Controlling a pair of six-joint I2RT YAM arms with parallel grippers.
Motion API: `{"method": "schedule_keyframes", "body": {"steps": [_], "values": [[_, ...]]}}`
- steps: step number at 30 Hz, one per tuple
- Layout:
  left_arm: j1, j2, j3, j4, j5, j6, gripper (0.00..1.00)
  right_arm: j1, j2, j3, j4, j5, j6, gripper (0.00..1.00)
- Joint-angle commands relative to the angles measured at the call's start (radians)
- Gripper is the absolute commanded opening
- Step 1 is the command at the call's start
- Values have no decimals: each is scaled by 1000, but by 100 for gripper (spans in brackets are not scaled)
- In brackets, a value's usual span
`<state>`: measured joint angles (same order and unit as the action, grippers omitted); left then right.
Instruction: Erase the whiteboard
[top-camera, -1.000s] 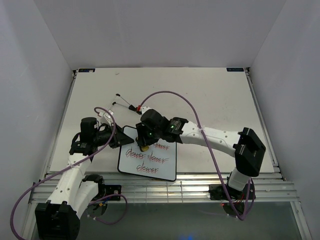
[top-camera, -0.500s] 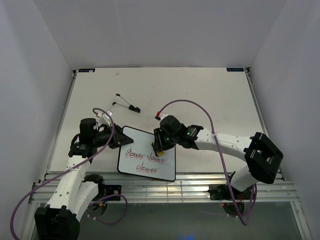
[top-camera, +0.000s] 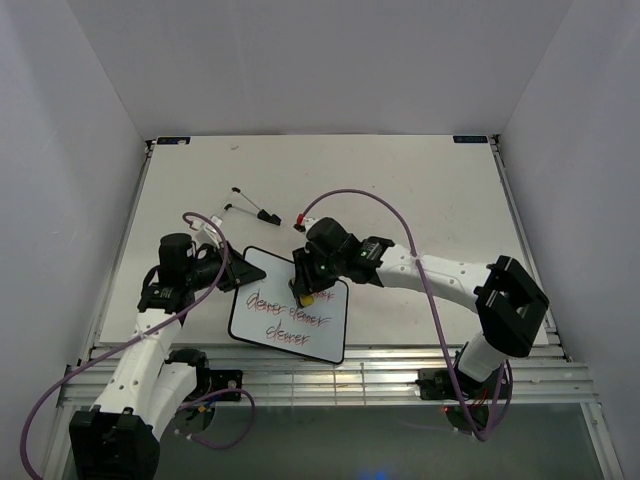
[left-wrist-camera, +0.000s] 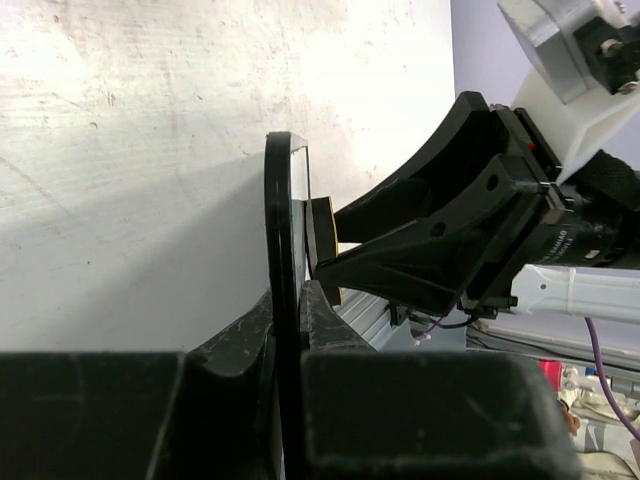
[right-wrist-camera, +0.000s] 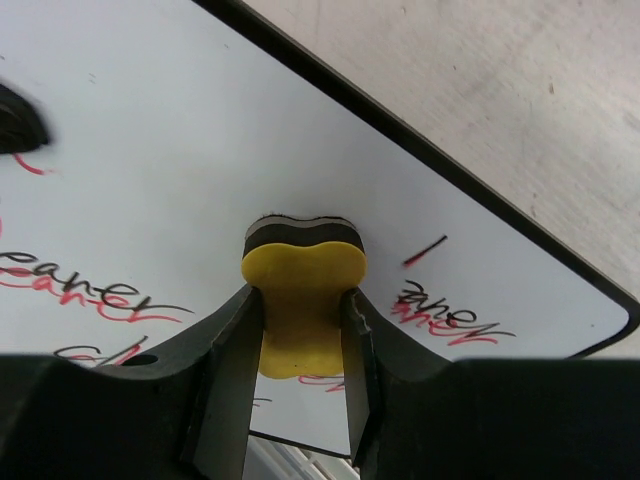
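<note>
Right wrist view: right gripper (right-wrist-camera: 300, 312) closed on yellow eraser (right-wrist-camera: 303, 268), pressed flat to whiteboard (right-wrist-camera: 180, 130) for wiping the writing (right-wrist-camera: 440, 308); left gripper (left-wrist-camera: 290, 305) pinching its rim, steadying it.

The left hand (left-wrist-camera: 288, 312) pinches the edge-on whiteboard (left-wrist-camera: 281, 200), the right hand's (left-wrist-camera: 334, 240) eraser (left-wrist-camera: 321, 222) touching it.

Your whiteboard (top-camera: 285, 330) is held tilted above the table (top-camera: 420, 190) near the front edge; the left gripper (top-camera: 233, 278) sits at its left rim, the eraser (right-wrist-camera: 303, 300) rests on it beneath the right gripper (top-camera: 305, 292), markers (top-camera: 252, 210) lie behind.
</note>
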<state>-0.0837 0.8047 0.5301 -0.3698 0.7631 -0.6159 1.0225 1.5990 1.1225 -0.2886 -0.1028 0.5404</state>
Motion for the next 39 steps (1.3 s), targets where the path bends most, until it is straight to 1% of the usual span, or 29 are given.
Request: {"method": "schedule_keyframes", "body": {"steps": [1, 4, 5, 9, 13, 16, 19, 25, 30, 33, 35, 37, 39], "values": [[-13, -9, 2, 92, 10, -4, 0, 4, 38, 74, 5, -25, -30, 23], [-13, -22, -10, 95, -18, -21, 0, -25, 35, 42, 5, -17, -28, 23], [-11, -28, -12, 94, -28, -24, 0, -53, 30, 25, 6, -17, -28, 23], [-13, -51, -19, 89, -68, -38, 0, -117, -14, -107, 19, -9, -33, 23], [-13, -61, -35, 101, -77, -51, 0, -179, -50, -206, 49, -31, -46, 23], [-13, -62, -56, 123, -73, -64, 0, -211, -68, -240, 63, -43, -49, 23], [-13, -62, -71, 141, -68, -74, 0, -210, -63, -222, 71, -81, -50, 22], [-13, -96, -97, 167, -80, -100, 0, -141, -11, -73, 49, -75, -30, 22], [-11, -139, -120, 181, -102, -128, 0, -64, 28, 2, 120, -78, 13, 22], [-13, -136, -125, 181, -97, -131, 0, -50, 41, 11, 140, -52, 20, 22], [-11, -133, -128, 178, -99, -133, 0, -50, 42, 5, 140, -6, 20, 22], [-13, -128, -131, 174, -100, -136, 0, -52, 42, -7, 138, 29, 9, 22], [-13, -124, -131, 163, -107, -139, 0, -65, 38, -38, 140, 31, 6, 22]]}}
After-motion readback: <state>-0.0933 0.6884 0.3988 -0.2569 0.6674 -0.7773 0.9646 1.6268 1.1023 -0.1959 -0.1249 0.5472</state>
